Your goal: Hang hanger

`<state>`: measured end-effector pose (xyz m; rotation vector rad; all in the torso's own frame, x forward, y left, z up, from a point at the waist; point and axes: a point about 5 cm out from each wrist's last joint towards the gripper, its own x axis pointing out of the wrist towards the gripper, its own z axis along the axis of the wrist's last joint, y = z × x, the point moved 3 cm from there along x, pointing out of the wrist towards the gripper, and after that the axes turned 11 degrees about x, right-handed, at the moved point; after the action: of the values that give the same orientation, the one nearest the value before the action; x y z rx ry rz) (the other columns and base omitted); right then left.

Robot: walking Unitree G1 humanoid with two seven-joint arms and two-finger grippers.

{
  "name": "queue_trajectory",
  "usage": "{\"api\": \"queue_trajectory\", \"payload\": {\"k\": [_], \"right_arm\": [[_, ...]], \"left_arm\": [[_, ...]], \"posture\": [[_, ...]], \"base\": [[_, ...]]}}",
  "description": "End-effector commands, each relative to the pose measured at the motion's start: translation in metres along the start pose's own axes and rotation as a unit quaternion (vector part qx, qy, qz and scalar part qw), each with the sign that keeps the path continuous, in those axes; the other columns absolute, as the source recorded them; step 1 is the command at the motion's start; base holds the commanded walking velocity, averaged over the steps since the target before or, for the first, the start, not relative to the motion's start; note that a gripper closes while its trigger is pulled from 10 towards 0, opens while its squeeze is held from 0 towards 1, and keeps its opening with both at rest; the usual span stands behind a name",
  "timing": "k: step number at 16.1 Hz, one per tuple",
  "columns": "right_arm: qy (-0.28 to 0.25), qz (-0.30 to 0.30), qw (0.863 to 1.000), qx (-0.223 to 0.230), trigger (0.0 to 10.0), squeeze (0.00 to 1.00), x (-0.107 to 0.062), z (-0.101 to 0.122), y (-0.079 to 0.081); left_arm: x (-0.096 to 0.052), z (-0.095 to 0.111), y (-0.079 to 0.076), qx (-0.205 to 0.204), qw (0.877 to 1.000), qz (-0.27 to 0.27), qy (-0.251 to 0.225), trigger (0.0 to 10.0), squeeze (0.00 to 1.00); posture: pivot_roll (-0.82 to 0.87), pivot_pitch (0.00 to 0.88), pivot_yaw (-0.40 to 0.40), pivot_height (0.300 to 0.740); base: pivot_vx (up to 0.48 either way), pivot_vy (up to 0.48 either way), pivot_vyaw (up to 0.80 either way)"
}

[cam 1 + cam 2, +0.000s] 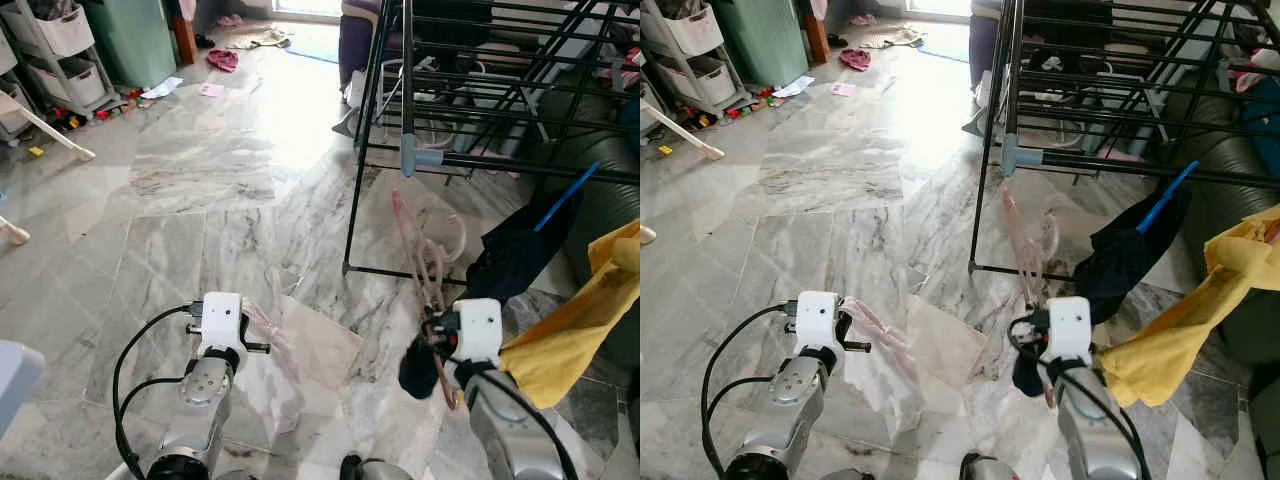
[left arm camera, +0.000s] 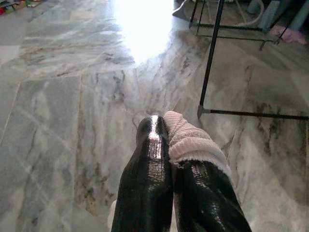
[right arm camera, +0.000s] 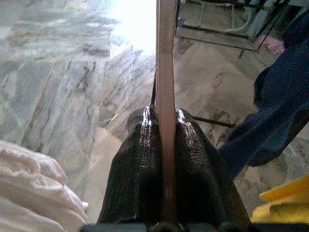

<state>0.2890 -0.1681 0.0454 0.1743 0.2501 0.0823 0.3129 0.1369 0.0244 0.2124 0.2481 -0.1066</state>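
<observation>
A pink hanger (image 1: 420, 250) points up and forward from my right gripper (image 3: 165, 113), which is shut on its lower bar low at the right of the head views. The hanger's top reaches toward the lower bars of the black drying rack (image 1: 480, 160) without touching them. My left gripper (image 2: 161, 123) is shut on a pale pinkish-white cloth (image 1: 275, 345) that droops toward the marble floor; the same cloth (image 2: 193, 142) wraps over one finger in the left wrist view.
A dark navy garment (image 1: 510, 255) and a yellow garment (image 1: 570, 340) hang at the right beside my right arm. A blue hanger holds the navy garment. Storage shelves (image 1: 60, 50) and scattered small items stand at the far left.
</observation>
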Motion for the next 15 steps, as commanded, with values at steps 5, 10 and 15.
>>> {"api": "queue_trajectory", "payload": {"k": [5,10,15], "right_arm": [[-0.035,-0.005,0.999,-0.017,10.0,0.00,-0.001,0.009,0.005],[-0.013,0.024,1.000,0.011,10.0,0.00,0.008,0.011,0.004],[-0.016,0.012,1.000,-0.001,10.0,0.00,0.010,0.010,0.008]], "left_arm": [[0.002,0.027,0.006,-0.002,0.999,0.001,-0.034,10.0,0.00],[-0.002,0.023,0.000,-0.025,0.999,0.013,-0.024,10.0,0.00],[0.003,0.027,0.005,-0.020,0.999,0.014,-0.025,10.0,0.00]], "posture": [[-0.05,0.153,-0.035,0.740],[-0.04,0.160,-0.061,0.740],[-0.04,0.161,-0.054,0.740]], "base": [[-0.048,0.000,0.00],[-0.297,0.000,0.00],[-0.346,0.000,0.00]]}}
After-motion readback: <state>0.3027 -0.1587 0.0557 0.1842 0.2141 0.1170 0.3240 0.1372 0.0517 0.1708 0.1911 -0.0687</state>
